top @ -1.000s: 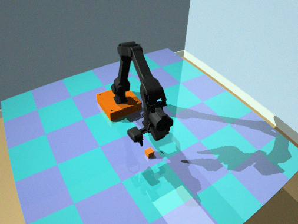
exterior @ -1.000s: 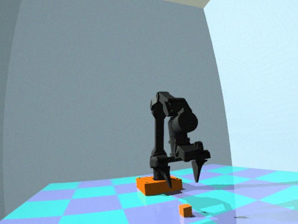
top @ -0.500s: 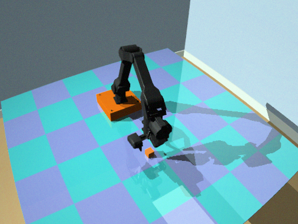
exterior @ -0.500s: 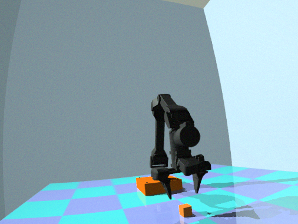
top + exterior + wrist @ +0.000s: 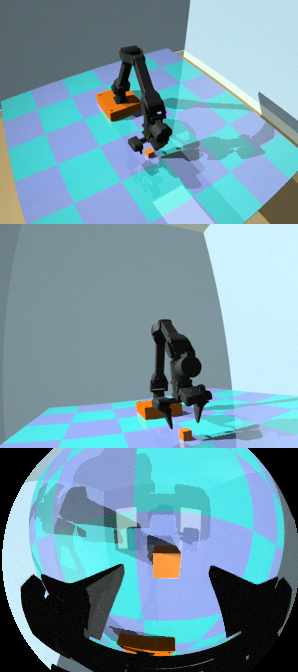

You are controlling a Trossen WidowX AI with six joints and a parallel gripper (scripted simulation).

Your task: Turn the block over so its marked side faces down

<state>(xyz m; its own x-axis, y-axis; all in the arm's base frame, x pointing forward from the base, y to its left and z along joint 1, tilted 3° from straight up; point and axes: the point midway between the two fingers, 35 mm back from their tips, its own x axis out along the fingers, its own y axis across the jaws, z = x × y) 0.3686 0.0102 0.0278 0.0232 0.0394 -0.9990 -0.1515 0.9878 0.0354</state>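
A small orange block (image 5: pixel 149 152) (image 5: pixel 185 434) (image 5: pixel 166 565) rests on the checkered table (image 5: pixel 85 171) (image 5: pixel 97 431). No mark can be made out on the faces that show, and its underside is hidden. My gripper (image 5: pixel 185 425) is open and empty, pointing down just above the block. In the wrist view the block appears between the two fingertips, with a gap on each side. In the top view one finger shows left of the block, and the other is hidden behind the gripper's body.
The arm's orange base (image 5: pixel 105 101) (image 5: pixel 145 412) (image 5: pixel 147 642) stands behind the block. A grey wall (image 5: pixel 88 35) rises at the back and a pale blue wall (image 5: pixel 244 44) at the right. The arm's shadow falls across the table to the right of the block.
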